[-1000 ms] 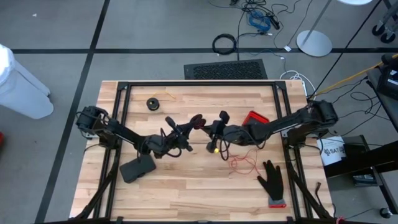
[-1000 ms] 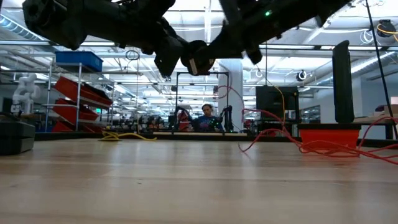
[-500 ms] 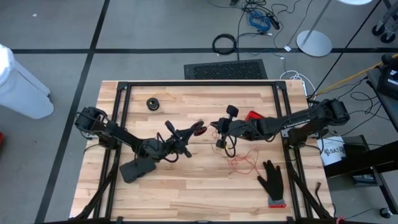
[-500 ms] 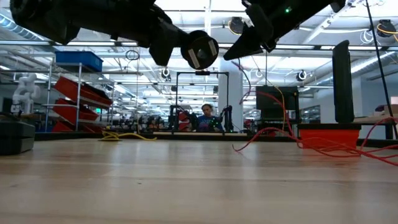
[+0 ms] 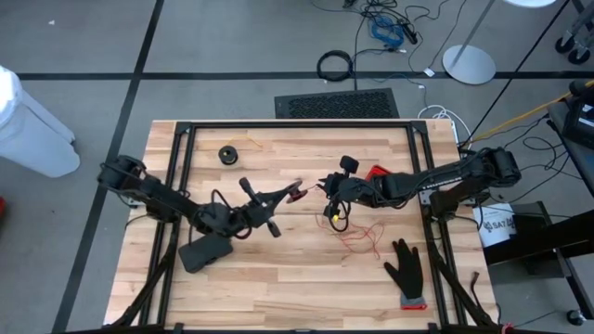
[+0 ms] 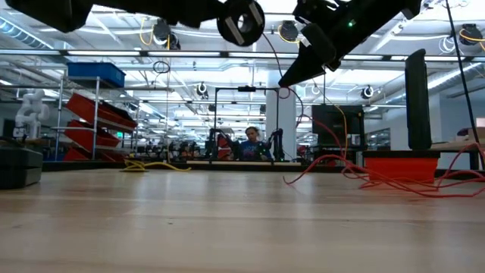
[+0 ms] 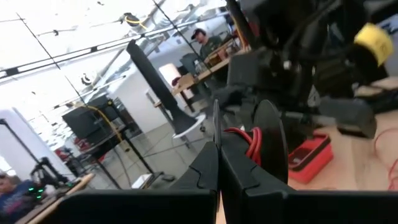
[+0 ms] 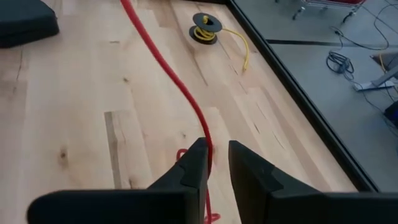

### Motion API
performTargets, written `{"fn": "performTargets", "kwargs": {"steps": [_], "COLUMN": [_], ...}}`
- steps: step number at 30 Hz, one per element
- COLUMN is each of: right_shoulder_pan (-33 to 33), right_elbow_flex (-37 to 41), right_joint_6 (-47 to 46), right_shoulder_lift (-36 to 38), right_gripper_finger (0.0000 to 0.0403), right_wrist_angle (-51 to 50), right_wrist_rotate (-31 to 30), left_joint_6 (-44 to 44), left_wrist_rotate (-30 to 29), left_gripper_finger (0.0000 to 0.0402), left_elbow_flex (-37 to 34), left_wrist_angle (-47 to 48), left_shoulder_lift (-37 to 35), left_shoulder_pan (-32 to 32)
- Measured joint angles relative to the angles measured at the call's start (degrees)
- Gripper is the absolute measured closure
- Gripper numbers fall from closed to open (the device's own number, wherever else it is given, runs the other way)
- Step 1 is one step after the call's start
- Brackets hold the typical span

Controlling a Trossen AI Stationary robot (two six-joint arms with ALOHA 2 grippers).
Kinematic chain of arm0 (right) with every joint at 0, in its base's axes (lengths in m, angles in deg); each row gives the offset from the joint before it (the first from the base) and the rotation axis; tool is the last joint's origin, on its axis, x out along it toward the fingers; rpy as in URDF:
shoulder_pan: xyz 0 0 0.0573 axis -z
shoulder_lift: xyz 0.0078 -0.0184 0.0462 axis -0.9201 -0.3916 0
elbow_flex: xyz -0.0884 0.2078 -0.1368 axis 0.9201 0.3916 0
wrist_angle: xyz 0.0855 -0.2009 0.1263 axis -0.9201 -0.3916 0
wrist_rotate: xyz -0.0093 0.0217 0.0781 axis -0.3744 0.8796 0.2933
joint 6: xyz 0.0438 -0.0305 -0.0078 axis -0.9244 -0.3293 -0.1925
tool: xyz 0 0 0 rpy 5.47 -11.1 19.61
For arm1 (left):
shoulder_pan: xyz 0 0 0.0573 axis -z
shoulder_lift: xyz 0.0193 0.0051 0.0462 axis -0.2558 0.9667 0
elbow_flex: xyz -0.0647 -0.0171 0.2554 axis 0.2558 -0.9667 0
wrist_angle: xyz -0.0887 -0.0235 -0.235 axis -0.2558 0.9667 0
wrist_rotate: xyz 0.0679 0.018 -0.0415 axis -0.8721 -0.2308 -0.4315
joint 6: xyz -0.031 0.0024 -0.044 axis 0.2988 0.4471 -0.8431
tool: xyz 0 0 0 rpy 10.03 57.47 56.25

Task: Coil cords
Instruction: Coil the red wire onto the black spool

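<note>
L gripper [image 5: 295,192], mid surface, jaws pinching the black spool [image 6: 241,20] w/ red cord [image 8: 163,65] wound on it; wrist view shows the red turns between the spool's flanges. It's lifted clear of the surface and has risen slightly vs a sec ago.

R gripper [image 5: 328,188] sits just right of it. A sec ago the two were nearly touching; now apart, and R jaws have gone from pressed together to a bit spread, cord running loosely between them. Looks like R is letting cord slip rather than gripping, prob. feeding for the next wrap.

Rest of red cord lies loose on surface near the glove [image 5: 406,269]. Yellow cord's spool [image 5: 228,154] far left, untouched. Task: early.
</note>
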State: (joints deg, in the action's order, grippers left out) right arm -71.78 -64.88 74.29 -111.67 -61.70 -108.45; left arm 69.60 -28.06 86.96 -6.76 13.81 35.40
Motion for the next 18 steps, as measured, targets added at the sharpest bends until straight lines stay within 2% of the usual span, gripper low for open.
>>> {"fn": "performTargets", "kwargs": {"steps": [10, 18], "right_shoulder_pan": [0.0, -0.4], "right_elbow_flex": [0.0, 0.0], "right_joint_6": [0.0, -2.5], "right_shoulder_lift": [-2.4, -3.8], "right_gripper_finger": [0.0349, 0.0341], "right_wrist_angle": [-0.9, -4.6], "right_wrist_rotate": [0.5, 6.0], "left_joint_6": [-0.4, 1.6], "left_wrist_rotate": [1.4, 1.3], "left_gripper_finger": [0.0402, 0.0402], "left_elbow_flex": [0.0, 0.0], "left_wrist_angle": [0.9, 3.3], "left_shoulder_lift": [-4.5, -9.1], "left_shoulder_pan": [1.0, 0.9]}}
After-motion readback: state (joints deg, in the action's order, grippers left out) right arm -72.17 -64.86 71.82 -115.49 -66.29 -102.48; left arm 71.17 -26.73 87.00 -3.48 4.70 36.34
